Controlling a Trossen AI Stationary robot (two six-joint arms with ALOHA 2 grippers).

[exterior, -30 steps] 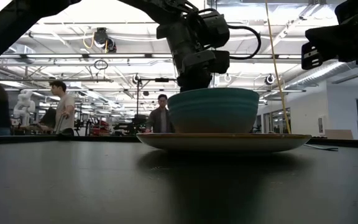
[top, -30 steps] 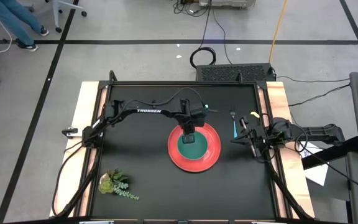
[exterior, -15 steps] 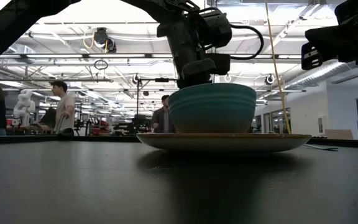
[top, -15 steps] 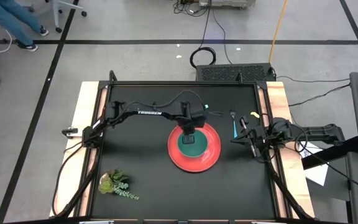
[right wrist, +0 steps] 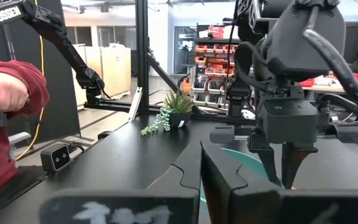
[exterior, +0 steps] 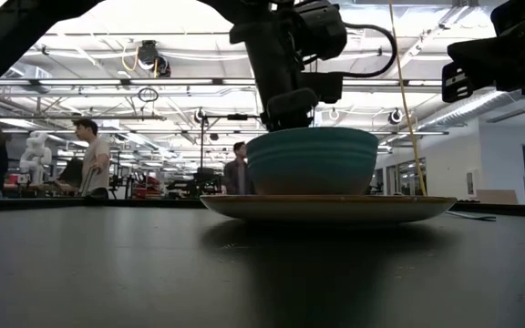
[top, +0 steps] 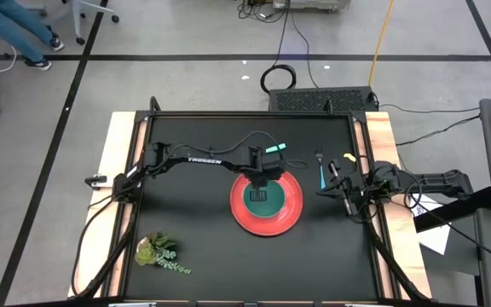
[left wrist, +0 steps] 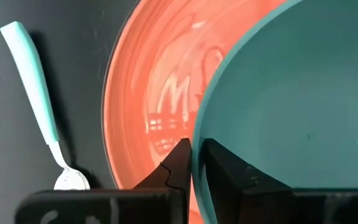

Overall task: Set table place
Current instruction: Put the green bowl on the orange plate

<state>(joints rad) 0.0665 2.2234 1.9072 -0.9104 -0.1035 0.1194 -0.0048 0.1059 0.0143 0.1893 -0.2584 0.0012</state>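
Note:
The teal-green bowl [top: 258, 199] [exterior: 313, 162] sits level, base down, on the round red plate [top: 285, 217] [exterior: 326, 208] at mid-table. My left gripper [top: 261, 181] [left wrist: 196, 163] reaches down onto the bowl's far rim and is shut on it. The teal-handled spoon [left wrist: 33, 87] [top: 275, 149] lies on the black table just beyond the plate. The blue-handled fork [top: 320, 170] lies to the plate's right. My right gripper [top: 332, 177] [right wrist: 201, 168] hovers shut beside the fork, by the right edge, holding nothing. My left gripper has the bowl's rim [left wrist: 199, 134] on its far side between its two fingers, one finger [left wrist: 224, 167] inside the bowl and the other [left wrist: 175, 167] outside. The fingers come steeply from above. The bowl rests on the plate.
A leafy plant sprig [top: 160, 251] lies near the front left corner. Pale wooden strips [top: 119, 170] run along the table's left and right sides. A person's red sleeve [right wrist: 5, 87] shows beyond the table in the right wrist view. People stand far back in the room [exterior: 87, 155].
My left gripper has turned at the wrist and shifted slightly toward the table's near edge, uncovering more of the spoon's handle. The bowl rocked a little on the plate and now sits level. The right arm kept still.

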